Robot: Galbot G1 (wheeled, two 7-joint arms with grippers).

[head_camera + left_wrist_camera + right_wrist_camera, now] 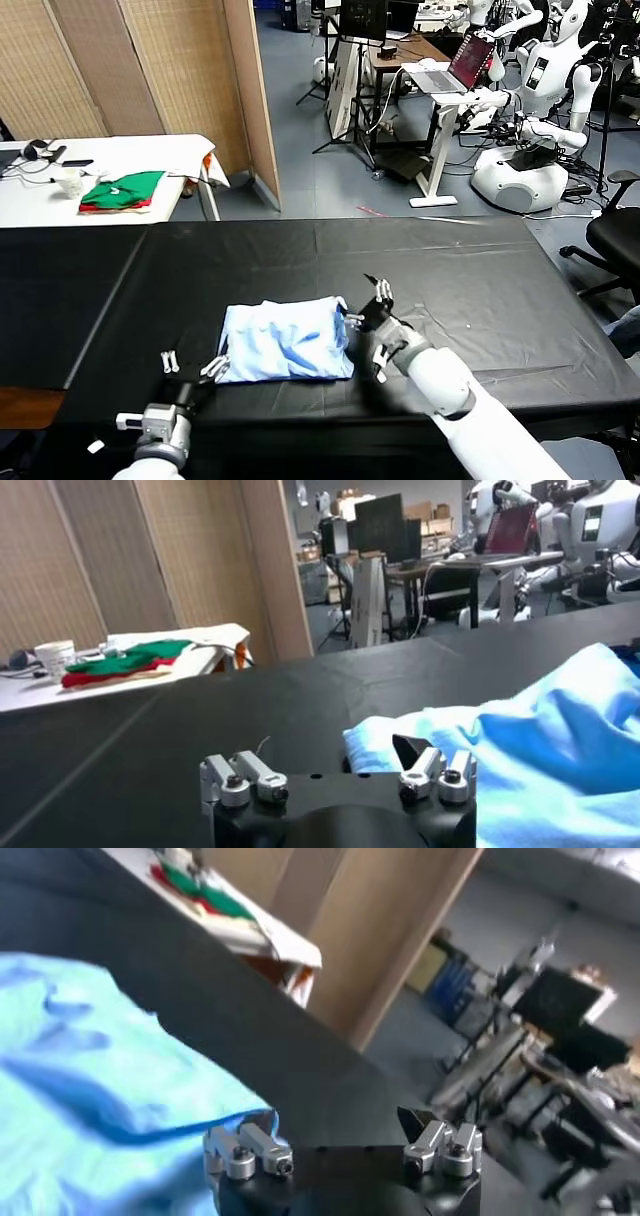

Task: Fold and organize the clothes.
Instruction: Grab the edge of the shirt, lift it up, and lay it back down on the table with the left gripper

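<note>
Here the black table [470, 270] carries the pale blue T-shirt [285, 340], bunched into a rough fold near its front edge. The right gripper [368, 322] stands released at its right edge, the left gripper [192, 365] released at its near-left corner. Thin fabric could slip out or drag, undoing the fold.

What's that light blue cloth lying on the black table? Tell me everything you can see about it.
The pale sky-blue T-shirt of thin, soft fabric lies folded into a rough rectangle, still wrinkled, on the black-covered table near its front edge. No lettering shows on the side facing up. The open left gripper sits at its near left corner, one finger at the fabric's edge. The open right gripper is at its right edge, one finger against the cloth. Neither is closed on it.
</note>
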